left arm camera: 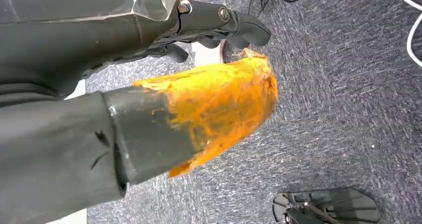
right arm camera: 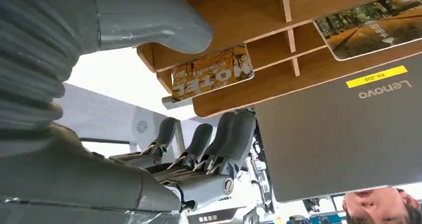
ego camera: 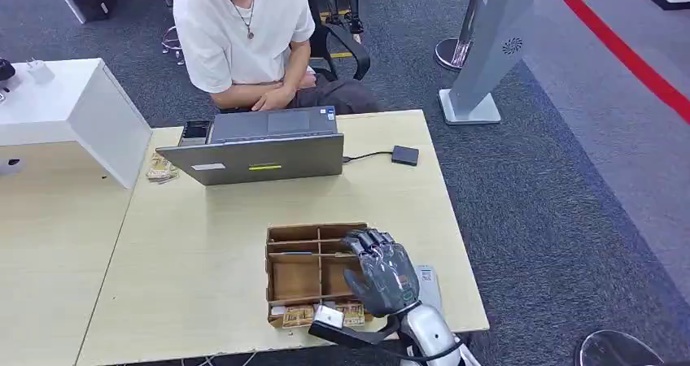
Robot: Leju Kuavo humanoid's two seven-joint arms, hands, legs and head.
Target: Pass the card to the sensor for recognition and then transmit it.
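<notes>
Closest, left hand: hanging low over the grey carpet, dark fingers stretching out apart from the orange-smeared thumb, gripping nothing as far as this close, turned view is showing.
Right hand: hovering above the right side of the wooden tray, palm facing down, fingers lying side by side and bending slightly, thumb standing off from them, carrying nothing.
Wooden tray: sitting near the front edge of the pale table, dividers splitting it into several compartments.
Card: standing upright in a tray compartment just ahead of the right hand's fingertips, showing an autumn-leaf print with large letters, not touching the hand.
Second card: resting in another compartment of the same tray, carrying a similar tree-lined picture.
Front row of the tray: showing yellowish cards in the head view, lying beside the right wrist.
Grey flat item: lying on the table just right of the tray, partly hiding behind the hand; too unclear to name.
Laptop: standing open at the far side of the table, lid back facing the robot and bearing a yellow sticker.
Sensor: lying as a small black square right of the laptop, linking to it by a thin dark cable, well apart from the tray.
Person: sitting behind the laptop in a white shirt, hands resting together at the table edge.
White box: standing on the neighbouring table to the left.
Grey stand: rising from the carpet beyond the table's far right corner.
</notes>
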